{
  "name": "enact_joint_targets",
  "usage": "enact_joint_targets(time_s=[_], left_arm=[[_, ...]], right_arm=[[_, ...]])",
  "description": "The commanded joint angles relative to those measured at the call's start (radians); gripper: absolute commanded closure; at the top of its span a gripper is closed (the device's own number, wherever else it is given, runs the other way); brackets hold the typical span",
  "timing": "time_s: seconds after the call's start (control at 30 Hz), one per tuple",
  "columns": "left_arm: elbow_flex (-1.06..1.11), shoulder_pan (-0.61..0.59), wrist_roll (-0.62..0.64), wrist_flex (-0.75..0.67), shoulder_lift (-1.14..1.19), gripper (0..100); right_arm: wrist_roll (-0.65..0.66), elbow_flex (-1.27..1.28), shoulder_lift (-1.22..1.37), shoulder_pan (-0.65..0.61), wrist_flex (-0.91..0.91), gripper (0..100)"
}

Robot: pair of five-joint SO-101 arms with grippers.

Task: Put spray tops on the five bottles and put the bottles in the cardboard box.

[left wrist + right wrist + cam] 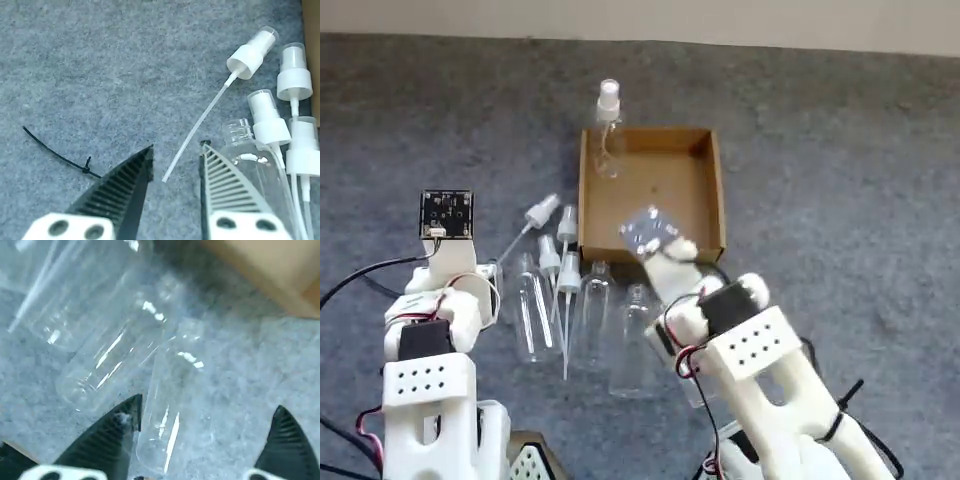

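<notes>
The right gripper hangs low over the grey carpet just on the arms' side of the cardboard box. Its fingers are spread wide and grip nothing. An uncapped clear bottle lies on its side between them, closer to one finger than the other. More clear bottles lie beside it, and a strip of the box wall shows beyond.

The left gripper is off to the left-arm side of the box, farther from it than the right gripper. Its fingers are about half open and empty. The thin dip tube of one spray top ends on the carpet between the fingertips. A bottle neck shows just past one finger, and a black cable tie lies on the carpet on the other finger's side.

From above, three uncapped bottles lie side by side just short of the box's near left corner, necks pointing toward the box. Four loose spray tops lie clustered between those necks and the box's left wall, their tubes trailing back among the bottles.

The box sits open on the carpet. At its far left corner a capped bottle stands upright with its white spray top on, its base seemingly inside the box.
</notes>
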Motion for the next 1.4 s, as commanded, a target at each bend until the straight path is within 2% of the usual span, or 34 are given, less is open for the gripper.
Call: enact_joint_targets(time_s=[0.0,0.23,0.47,0.7,0.83,1.07,1.23,1.37], left_arm=[[-0.002,-0.01,-0.002,-0.021,-0.015,85],[-0.002,-0.01,-0.002,-0.021,-0.015,85],[-0.002,-0.01,-0.002,-0.021,-0.015,85],[-0.002,-0.01,-0.002,-0.021,-0.015,85],[-0.002,-0.01,-0.002,-0.021,-0.015,85],[-0.002,-0.008,-0.002,-0.021,-0.013,85],[-0.002,-0.008,-0.002,-0.021,-0.012,85],[-0.002,-0.007,-0.002,-0.021,-0.01,85]], right_arm=[[0.005,0.134,0.025,-0.019,-0.143,67.3],[-0.048,0.151,0.162,-0.018,-0.312,67.6],[-0.06,0.156,0.219,0.022,-0.354,81.7],[-0.051,0.194,0.217,0.179,-0.317,91.4],[0.052,0.182,0.216,0.28,-0.208,93.9],[0.195,-0.065,0.228,0.535,-0.062,93.9],[0.239,-0.213,0.237,0.705,-0.059,93.7],[0.239,-0.306,0.369,0.765,-0.13,93.7]])
